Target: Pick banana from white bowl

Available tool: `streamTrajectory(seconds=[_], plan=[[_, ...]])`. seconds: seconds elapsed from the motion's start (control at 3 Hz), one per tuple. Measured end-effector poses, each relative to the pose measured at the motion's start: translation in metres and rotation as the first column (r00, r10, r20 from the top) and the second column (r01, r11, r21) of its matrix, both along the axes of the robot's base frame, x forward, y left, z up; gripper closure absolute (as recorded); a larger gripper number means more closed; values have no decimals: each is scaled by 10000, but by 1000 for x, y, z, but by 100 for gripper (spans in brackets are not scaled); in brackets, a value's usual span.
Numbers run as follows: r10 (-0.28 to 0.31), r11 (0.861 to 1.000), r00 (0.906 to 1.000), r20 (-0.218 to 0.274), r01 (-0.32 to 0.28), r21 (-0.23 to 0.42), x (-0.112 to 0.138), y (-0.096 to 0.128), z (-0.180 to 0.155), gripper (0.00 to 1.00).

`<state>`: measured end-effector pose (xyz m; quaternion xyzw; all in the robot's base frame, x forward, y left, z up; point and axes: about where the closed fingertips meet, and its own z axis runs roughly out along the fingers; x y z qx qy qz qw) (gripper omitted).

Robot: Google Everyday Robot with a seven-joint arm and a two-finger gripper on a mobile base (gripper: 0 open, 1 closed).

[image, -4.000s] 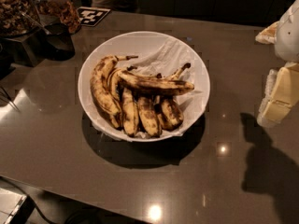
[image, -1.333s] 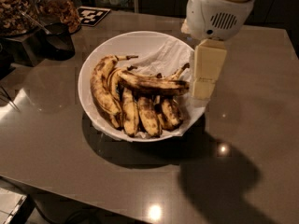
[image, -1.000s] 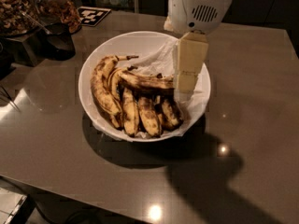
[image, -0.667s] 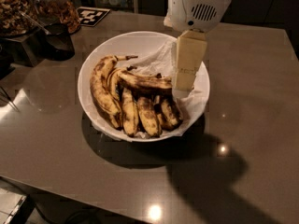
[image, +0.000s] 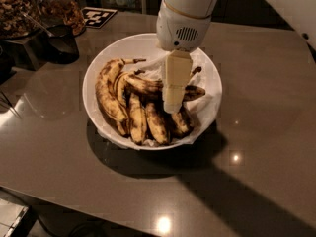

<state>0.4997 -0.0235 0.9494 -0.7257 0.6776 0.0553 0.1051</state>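
Observation:
The white bowl (image: 96,70) stands in the middle of the brown table, lined with crumpled white paper. Several overripe bananas lie in it. The long, slender, nearly straight banana (image: 143,84) lies crosswise over the others, its right end showing past the gripper. A broad curved banana (image: 106,95) lies along the left wall, and shorter blackened bananas (image: 155,122) lie at the front. My gripper (image: 172,102) hangs from the white arm straight down over the bowl's middle, its cream finger covering the slender banana's mid part.
A dark cup (image: 61,43) and jars of nuts (image: 17,6) stand at the back left. A black and white marker tag (image: 98,16) lies behind the bowl. The table's front edge (image: 74,206) runs along the lower left.
The arm came in from the right edge, moved left over the bowl and came down. The gripper now stands lower, over the slender banana. The bananas have not moved.

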Motion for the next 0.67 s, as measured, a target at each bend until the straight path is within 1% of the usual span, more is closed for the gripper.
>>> streamTrajectory(seconds=[0.33,0.67], plan=[[-38,10000,9993,-377,39,31,5,1,-14,12],[-28,10000,9981,-608,32,64,8,1,-23,30]])
